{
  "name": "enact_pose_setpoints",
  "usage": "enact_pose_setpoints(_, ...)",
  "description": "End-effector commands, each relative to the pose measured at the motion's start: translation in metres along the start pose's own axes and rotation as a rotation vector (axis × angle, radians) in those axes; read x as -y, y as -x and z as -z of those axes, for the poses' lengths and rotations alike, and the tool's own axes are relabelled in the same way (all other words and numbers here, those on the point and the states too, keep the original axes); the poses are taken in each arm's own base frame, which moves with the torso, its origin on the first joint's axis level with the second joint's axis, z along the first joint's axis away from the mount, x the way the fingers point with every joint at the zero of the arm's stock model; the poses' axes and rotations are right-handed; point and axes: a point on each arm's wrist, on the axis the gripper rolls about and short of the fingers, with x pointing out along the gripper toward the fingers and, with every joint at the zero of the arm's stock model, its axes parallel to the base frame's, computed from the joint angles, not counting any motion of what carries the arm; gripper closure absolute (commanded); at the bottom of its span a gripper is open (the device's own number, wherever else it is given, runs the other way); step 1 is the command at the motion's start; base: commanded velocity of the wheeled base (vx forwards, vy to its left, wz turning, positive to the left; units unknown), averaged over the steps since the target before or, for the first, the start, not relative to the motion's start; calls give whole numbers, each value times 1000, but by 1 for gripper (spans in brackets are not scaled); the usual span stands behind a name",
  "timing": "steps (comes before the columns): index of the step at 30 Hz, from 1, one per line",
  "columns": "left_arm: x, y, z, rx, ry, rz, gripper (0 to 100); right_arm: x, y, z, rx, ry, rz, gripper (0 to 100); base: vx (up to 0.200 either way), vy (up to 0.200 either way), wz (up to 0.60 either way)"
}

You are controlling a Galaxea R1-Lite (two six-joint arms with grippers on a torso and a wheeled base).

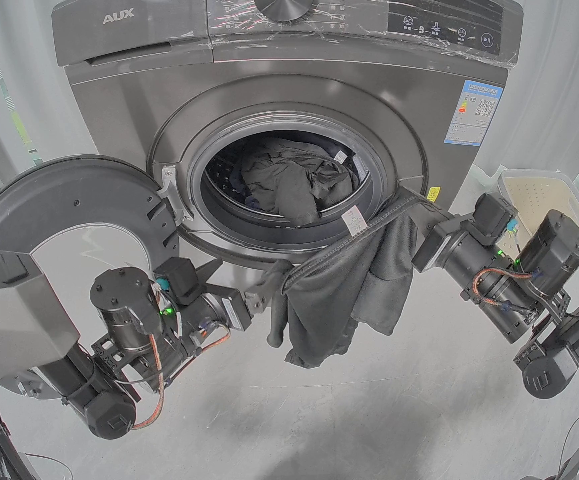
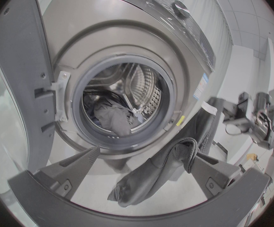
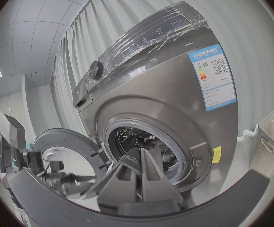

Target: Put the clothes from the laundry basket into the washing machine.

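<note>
From the head: right hand (image 1: pixel 411 203) clamped on the waistband of a dark grey cloth garment (image 1: pixel 349 281), hung below the open mouth of the grey front-loading washing machine (image 1: pixel 136 101), with more dark clothes (image 1: pixel 289 181) inside. From the left wrist: left hand (image 2: pixel 145 152) spread apart, garment draped over one finger (image 2: pixel 212 171). From the right wrist: fingers (image 3: pixel 156 174) pressed together on the waistband.

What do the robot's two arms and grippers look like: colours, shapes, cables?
Both arms are black, built from thick cylindrical housings. The left arm and the right arm each carry a looping orange-brown cable and small green lights. The left gripper and right gripper have dark grey wedge-shaped fingers tapering to points.
</note>
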Motion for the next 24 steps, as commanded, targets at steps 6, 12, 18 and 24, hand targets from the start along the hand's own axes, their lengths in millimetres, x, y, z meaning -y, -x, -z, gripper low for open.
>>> enact_pose_setpoints(6, -10, -8, -38, 171, 80, -69, 0, 12, 9, 9, -55, 13, 37, 100, 0, 0, 0)
enact_pose_setpoints(12, -24, -4, -36, 158, 81, -119, 0, 23, 8, 7, -49, 24, 75, 100, 0, 0, 0)
enact_pose_setpoints(18, -26, 4, -24, 103, 73, -133, 0, 24, 6, 5, -35, 25, 76, 100, 0, 0, 0)
enact_pose_setpoints(24, -16, 10, -13, 47, 62, -100, 0, 19, 0, -1, 1, 20, 58, 100, 0, 0, 0)
